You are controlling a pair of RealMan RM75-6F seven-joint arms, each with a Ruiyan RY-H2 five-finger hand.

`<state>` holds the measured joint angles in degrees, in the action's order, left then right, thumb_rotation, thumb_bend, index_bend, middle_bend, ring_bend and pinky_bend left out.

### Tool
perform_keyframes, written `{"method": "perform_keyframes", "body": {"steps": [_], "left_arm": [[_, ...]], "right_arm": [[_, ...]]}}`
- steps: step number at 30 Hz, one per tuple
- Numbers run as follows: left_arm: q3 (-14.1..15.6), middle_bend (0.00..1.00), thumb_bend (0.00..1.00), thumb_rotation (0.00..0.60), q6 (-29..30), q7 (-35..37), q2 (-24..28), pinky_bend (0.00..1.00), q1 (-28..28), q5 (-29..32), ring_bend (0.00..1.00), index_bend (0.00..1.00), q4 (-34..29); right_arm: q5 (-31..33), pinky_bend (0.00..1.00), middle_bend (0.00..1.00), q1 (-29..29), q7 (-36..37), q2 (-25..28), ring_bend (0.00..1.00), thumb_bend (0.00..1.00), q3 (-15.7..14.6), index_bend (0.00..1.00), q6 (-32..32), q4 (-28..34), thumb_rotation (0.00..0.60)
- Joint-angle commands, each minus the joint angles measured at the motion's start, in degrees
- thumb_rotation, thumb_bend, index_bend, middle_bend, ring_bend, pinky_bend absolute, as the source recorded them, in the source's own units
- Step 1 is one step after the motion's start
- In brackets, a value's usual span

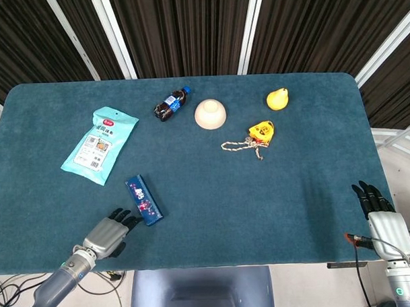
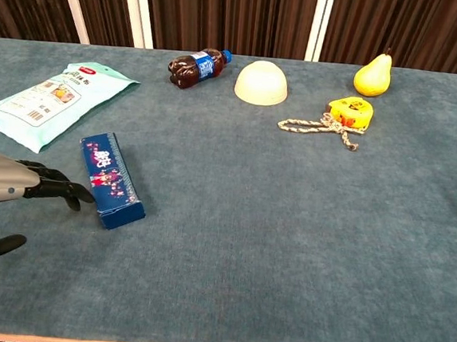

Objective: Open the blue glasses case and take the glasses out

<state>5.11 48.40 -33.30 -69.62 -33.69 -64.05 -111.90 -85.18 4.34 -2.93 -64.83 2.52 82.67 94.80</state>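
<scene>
Across the counter (image 1: 193, 194) the clutter sits toward the far edge: a snack packet (image 1: 100, 145), an upturned bowl (image 1: 210, 114), a drink bottle (image 1: 171, 104), a pear (image 1: 278, 98) and a yellow tape measure (image 1: 261, 130) with its cord. None of it crowds my work.

The blue glasses case (image 1: 144, 199) lies shut near the front left corner, its long side running roughly front to back. My left hand (image 1: 111, 233) is beside its near end, empty with fingers spread, the tips just short of the case. My worry is that a sideways nudge will spin or skid the case on the cloth, perhaps toward the front edge, instead of opening it.

My right hand (image 1: 378, 213) waits empty, fingers apart, at the front right corner, well away from the case.
</scene>
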Motion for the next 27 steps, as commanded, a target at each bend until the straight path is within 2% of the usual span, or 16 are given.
{"method": "perform_keyframes", "body": {"steps": [1, 7, 13, 20, 27], "left_arm": [[-0.7, 0.17, 0.52, 0.600, 0.9, 3.1, -0.5, 0.03, 0.3, -3.4, 0.00, 0.00, -1.3], [-3.4, 0.16, 0.52, 0.600, 3.5, 8.5, -0.4, 0.03, 0.4, -9.2, 0.00, 0.00, -1.9], [-6.6, 0.13, 0.51, 0.600, 2.6, 9.0, -2.1, 0.03, -1.9, -7.3, 0.00, 0.00, 0.7], [-8.9, 0.07, 0.51, 0.600, -1.3, 1.4, -5.7, 0.02, -7.6, 1.5, 0.00, 0.00, 5.9], [-9.1, 0.06, 0.51, 0.600, -1.4, -8.3, -8.3, 0.01, -13.1, 13.3, 0.00, 0.00, 9.1]], "right_arm": [[0.1, 0.21, 0.00, 0.0, 0.1, 0.0, 0.00, 0.12, 0.0, 0.00, -0.1, 0.0, 0.600], [0.3, 0.21, 0.00, 0.1, 0.3, 0.1, 0.00, 0.12, 0.1, 0.00, -0.4, 0.1, 0.600], [0.6, 0.21, 0.00, 0.1, 0.3, 0.1, 0.00, 0.13, 0.1, 0.00, -0.6, 0.2, 0.600], [1.0, 0.21, 0.00, 0.2, 0.6, 0.2, 0.00, 0.14, 0.2, 0.00, -1.0, 0.2, 0.600], [1.3, 0.21, 0.00, 0.3, 0.9, 0.3, 0.00, 0.14, 0.3, 0.00, -1.3, 0.3, 0.600]]}}
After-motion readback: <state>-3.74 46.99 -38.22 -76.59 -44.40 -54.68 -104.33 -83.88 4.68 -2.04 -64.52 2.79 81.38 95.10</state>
